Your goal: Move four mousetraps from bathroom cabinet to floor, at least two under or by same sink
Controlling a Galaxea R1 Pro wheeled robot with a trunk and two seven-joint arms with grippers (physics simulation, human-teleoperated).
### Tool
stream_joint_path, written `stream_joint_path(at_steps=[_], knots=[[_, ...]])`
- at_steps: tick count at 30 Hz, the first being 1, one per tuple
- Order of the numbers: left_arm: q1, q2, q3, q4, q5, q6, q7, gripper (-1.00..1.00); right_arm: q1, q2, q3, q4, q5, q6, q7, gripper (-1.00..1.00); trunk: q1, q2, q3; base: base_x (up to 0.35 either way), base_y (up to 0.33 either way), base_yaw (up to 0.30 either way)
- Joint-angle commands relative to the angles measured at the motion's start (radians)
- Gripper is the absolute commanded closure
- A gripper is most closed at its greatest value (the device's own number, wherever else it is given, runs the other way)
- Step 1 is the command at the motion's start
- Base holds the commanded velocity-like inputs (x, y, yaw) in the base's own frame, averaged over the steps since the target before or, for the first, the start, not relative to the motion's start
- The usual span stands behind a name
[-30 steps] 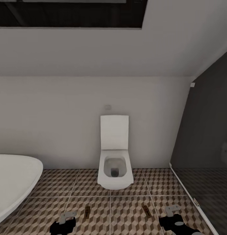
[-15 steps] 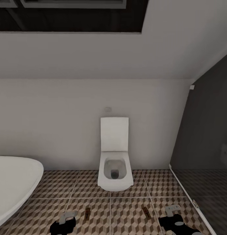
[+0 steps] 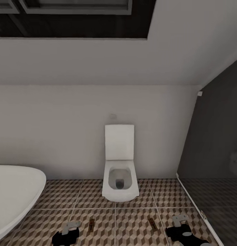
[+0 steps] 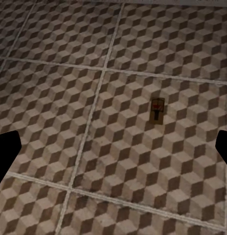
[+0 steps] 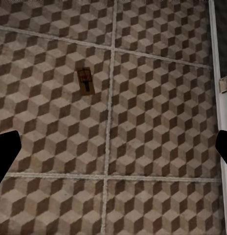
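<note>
Two mousetraps (image 3: 91, 224) (image 3: 152, 223) lie flat on the bathroom floor (image 3: 132, 225); light, stiff, probably best pinched by the board's long edges. Both grippers (image 4: 113, 152) (image 5: 113, 152) hang spread, empty.

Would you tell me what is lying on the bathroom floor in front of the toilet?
Two mousetraps lie flat on the bathroom floor: one left, another right. Beneath them nothing can be seen.
</note>
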Motion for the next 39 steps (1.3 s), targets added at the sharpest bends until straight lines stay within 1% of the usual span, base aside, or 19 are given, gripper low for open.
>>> stream_joint_path(at_steps=[1,39], knots=[[-0.001,0.0,-0.008,0.001,0.007,-0.002,0.004,-1.0,-0.001,0.0,0.001,0.003,0.008,-0.004,-0.005,-1.0,-0.004,0.007,0.002,0.0,0.0,0.0],[-0.001,0.0,-0.008,0.001,0.007,-0.001,0.003,-1.0,-0.001,-0.002,0.002,0.001,0.009,-0.002,-0.003,-1.0,-0.15,0.273,0.121,0.0,0.0,0.0]])
